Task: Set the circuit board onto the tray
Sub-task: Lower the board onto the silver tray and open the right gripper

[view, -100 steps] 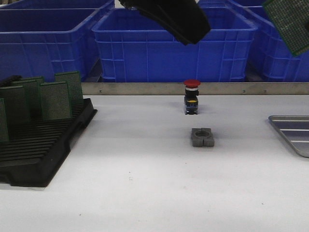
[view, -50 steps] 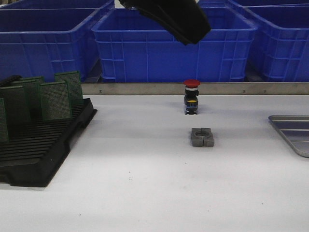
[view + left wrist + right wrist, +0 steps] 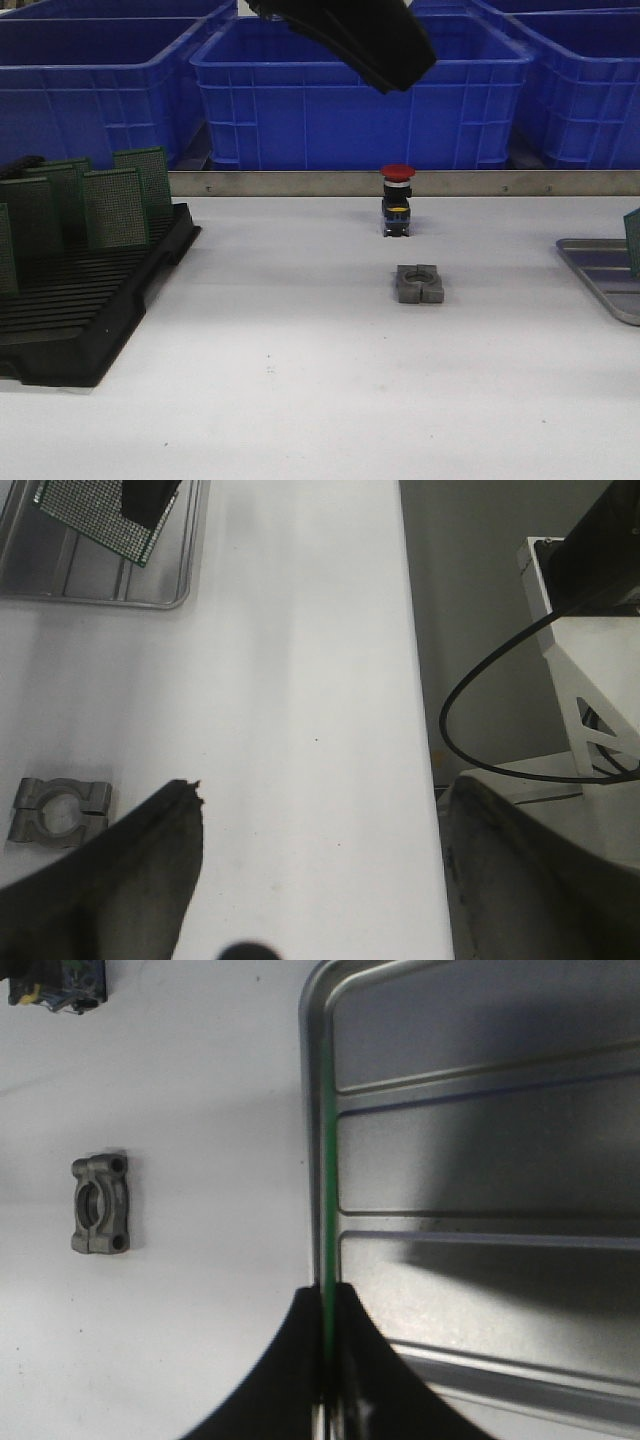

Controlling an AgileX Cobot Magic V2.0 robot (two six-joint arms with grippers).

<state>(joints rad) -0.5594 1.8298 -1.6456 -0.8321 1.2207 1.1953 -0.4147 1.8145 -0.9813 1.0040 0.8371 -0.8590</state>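
The right end effector (image 3: 328, 1360) is pinching a thin green perforated circuit board (image 3: 328, 1160) between its two black fingers (image 3: 290, 1370), holding it edge-on above the flat silver-grey metal tray with raised rim and ridged bottom (image 3: 480, 1140), right along the tray's near rim; whether the board is touching the tray cannot be told. In the front view only a sliver of the board is showing at the right edge over the tray. The left end effector (image 3: 320, 880) is hanging above the white counter (image 3: 300, 380) with its dark fingers (image 3: 130, 870) spread wide and gripping nothing. A small grey metal clamp block with a round hole (image 3: 419, 284) is lying on the counter mid-way, a red-capped push-button switch (image 3: 397, 200) is standing behind it. A black slotted plastic rack (image 3: 80, 310) at the left is holding several more upright green boards (image 3: 115, 208). Blue plastic crates (image 3: 350, 100) are lining the back.
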